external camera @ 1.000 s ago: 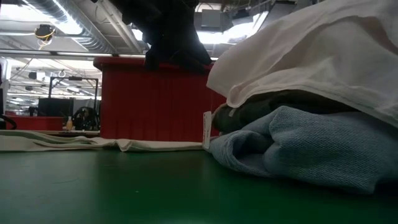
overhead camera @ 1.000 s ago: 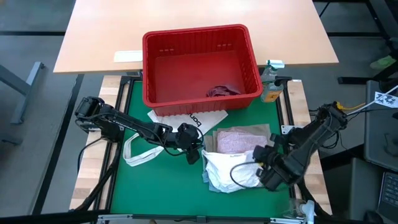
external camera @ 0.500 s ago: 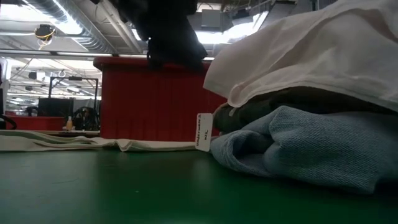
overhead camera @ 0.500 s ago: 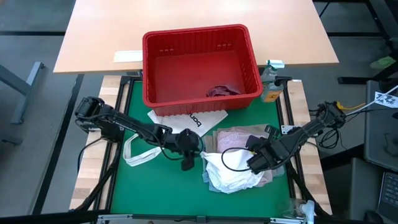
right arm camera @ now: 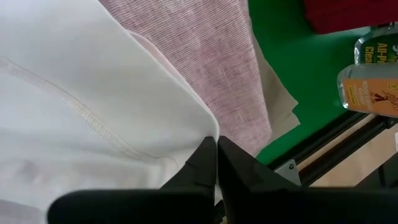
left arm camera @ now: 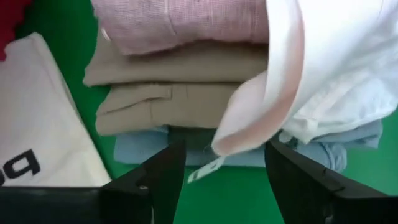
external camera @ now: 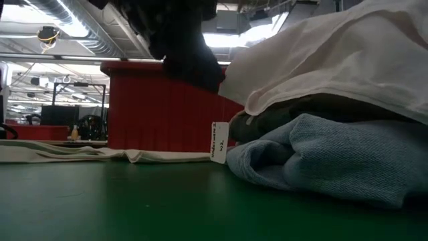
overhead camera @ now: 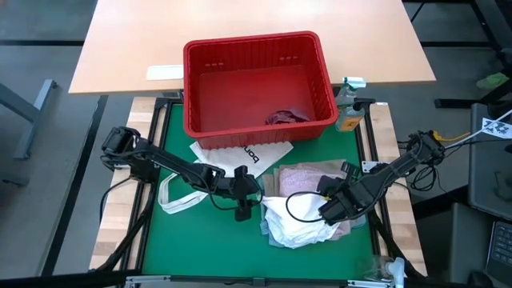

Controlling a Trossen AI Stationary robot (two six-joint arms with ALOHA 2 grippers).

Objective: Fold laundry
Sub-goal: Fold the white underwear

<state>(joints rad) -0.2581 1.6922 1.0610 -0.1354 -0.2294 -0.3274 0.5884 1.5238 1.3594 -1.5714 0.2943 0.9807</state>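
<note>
The laundry is a folded stack [overhead camera: 308, 188] right of the mat's middle: mottled pink [left arm camera: 180, 22] on top, beige [left arm camera: 180, 87], dark grey-green and light blue [external camera: 321, 161] beneath. A white piece [overhead camera: 298, 224] lies loose over the stack's near side. My left gripper [overhead camera: 252, 198] hovers open just left of the stack; its fingers [left arm camera: 165, 171] stand on either side of the white piece's hanging fold and a small tag [external camera: 218, 142]. My right gripper [overhead camera: 332, 210] is shut on the white piece over the stack's right part. My right gripper pinches the white piece at its edge [right arm camera: 208, 140], at the free ends of its two shut fingers. The fingers come steeply from above. One layer or several, I cannot tell. The rest of the piece lies slack over the stack.
A red slotted basket [overhead camera: 196, 88] stands at the far side with a maroon cloth [overhead camera: 286, 117] inside. A white tote bag [overhead camera: 232, 156] lies flat between the basket and my left arm. A spray bottle [overhead camera: 350, 104] stands at the far right. Bare green mat [overhead camera: 200, 248] lies near left.
My right gripper has gone from the stack's near right corner toward the far side, over the stack's right part. My left gripper has sunk a little beside the stack and rolled. The small tag has swung out and hangs free of the stack's left side.
</note>
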